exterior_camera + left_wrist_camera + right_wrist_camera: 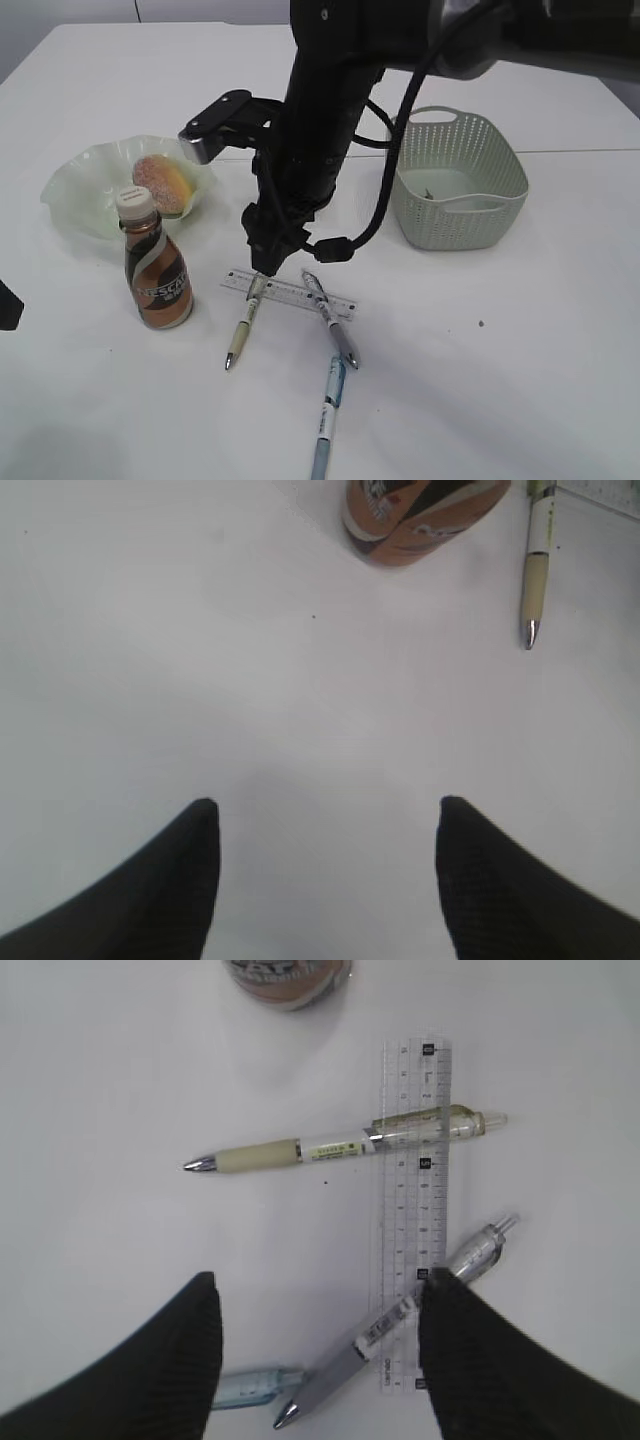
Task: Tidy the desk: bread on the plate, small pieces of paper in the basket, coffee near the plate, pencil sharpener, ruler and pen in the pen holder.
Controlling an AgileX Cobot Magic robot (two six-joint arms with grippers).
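Bread [160, 183] lies on the pale green plate [75, 195]. A coffee bottle [157, 268] stands just in front of the plate. A clear ruler [290, 293] lies on the table under a beige-grip pen [243, 325] and a grey-grip pen [330, 318]. A blue pen [328, 415] lies nearer the front. My right gripper [318, 1285] is open just above the ruler [412, 1160] and the grey-grip pen [340, 1380], holding nothing. My left gripper [325, 808] is open over bare table, below the bottle [420, 515]. Pen holder and pencil sharpener are out of view.
A pale green basket [455, 180] with bits of paper inside stands at the right. The right arm [320, 130] hangs over the middle of the white table and hides what lies behind it. A dark object [6, 305] shows at the left edge.
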